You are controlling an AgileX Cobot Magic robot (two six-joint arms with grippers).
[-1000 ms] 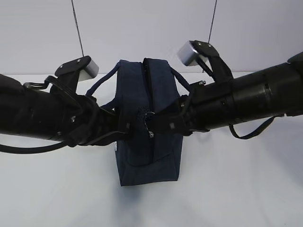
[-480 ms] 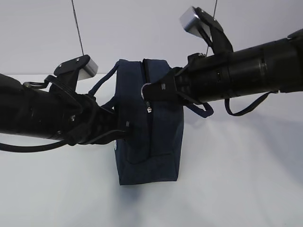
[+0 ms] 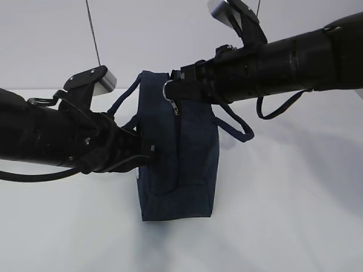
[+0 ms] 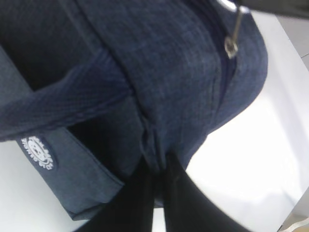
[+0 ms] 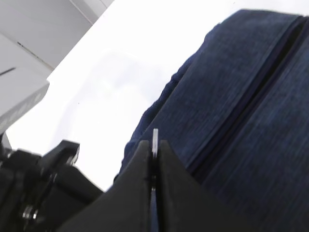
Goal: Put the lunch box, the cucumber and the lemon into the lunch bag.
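The dark navy lunch bag [image 3: 178, 164] stands upright on the white table, its zipper [image 3: 177, 122] facing the camera. My left gripper [image 3: 152, 156] is shut, pinching a fold of the bag's fabric [image 4: 153, 154] on its left side. My right gripper [image 3: 170, 89] is shut on the metal ring pull [image 5: 155, 140] near the bag's top; the ring also shows in the exterior view [image 3: 166, 90] and the slider hangs below it [image 4: 231, 47]. The lunch box, the cucumber and the lemon are out of view.
One loop handle [image 3: 233, 122] hangs off the bag's right side, another [image 3: 122, 101] on its left. A white round logo patch [image 4: 37, 152] sits on the bag's side. The left arm reaches the bag at mid height, the right arm near its top.
My right gripper has moved up and left with the ring pull, from the bag's middle front to near its top. The left arm has held still.
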